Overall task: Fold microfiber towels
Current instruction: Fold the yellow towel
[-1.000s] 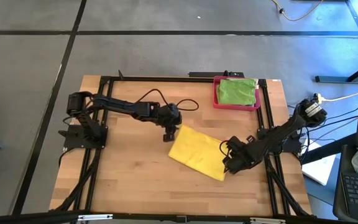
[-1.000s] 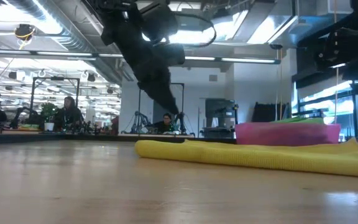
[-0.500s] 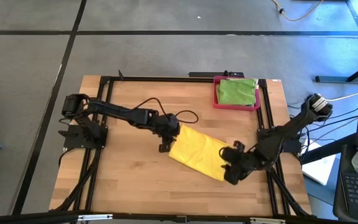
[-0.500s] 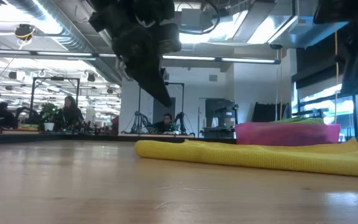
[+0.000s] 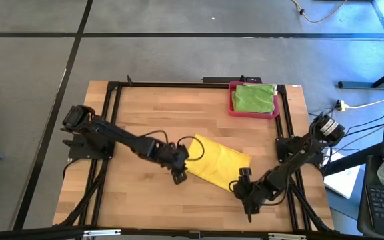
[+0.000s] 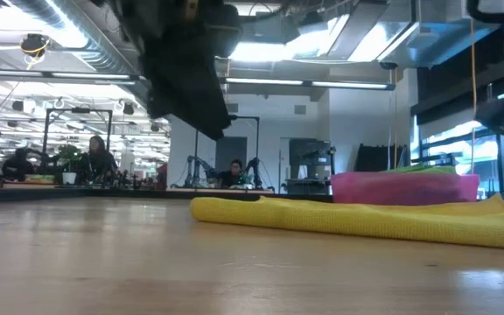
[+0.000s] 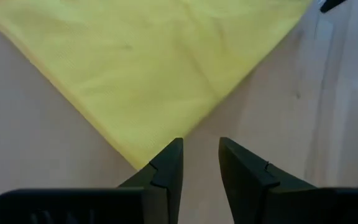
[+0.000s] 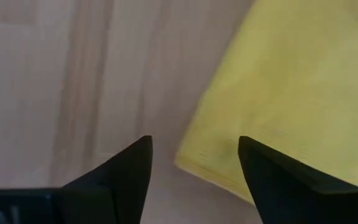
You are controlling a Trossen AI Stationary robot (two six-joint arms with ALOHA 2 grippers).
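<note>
Left arm stretched low from its base at the desk's left edge toward mid-desk; left gripper sits at the near-left corner of the yellow towel. Wrist view: its fingers are parted by a narrow gap, nothing between them, towel corner tip just ahead of one finger. Not gripping.

Right arm bent down from its base at the right edge, reaching toward the near edge; right gripper is just off the towel's near-right corner. Wrist view: fingers spread wide, empty, towel corner lying ahead between them, wood below.

Yellow towel: folded, flat, lying skewed on the desk centre-right, long axis running from centre toward the near-right corner. Low view shows it as a thin, long, slightly rumpled strip, one end a bit raised at the right.

Green towel folded, sits inside the pink tray at the far-right corner of the desk, well apart from both grippers.

People seated in the room beyond the desk, low view.
</note>
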